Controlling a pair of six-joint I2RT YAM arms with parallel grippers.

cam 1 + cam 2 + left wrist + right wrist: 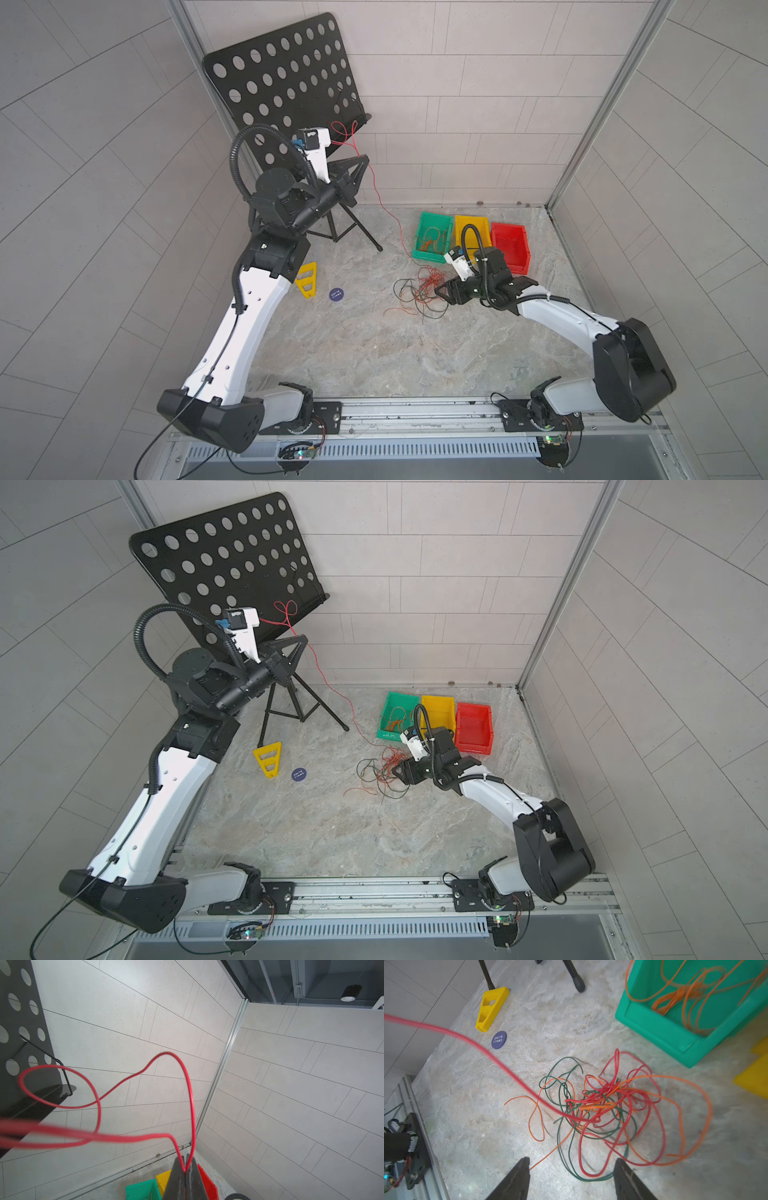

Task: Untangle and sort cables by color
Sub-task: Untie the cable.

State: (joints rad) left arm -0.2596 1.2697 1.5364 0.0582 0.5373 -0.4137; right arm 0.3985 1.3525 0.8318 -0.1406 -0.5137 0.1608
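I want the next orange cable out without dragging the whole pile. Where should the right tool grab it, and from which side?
Probably the wide orange loop, on its outer arc toward the green bin: there it lies alone on the floor, clear of the red and green strands. Bring the right tool, open now, straight down from above, jaws across the strand.

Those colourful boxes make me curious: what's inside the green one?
Only orange cables, loosely coiled, with a few looping over the rim of the green bin. No red or dark ones show there. Part of its floor lies outside the right wrist view.
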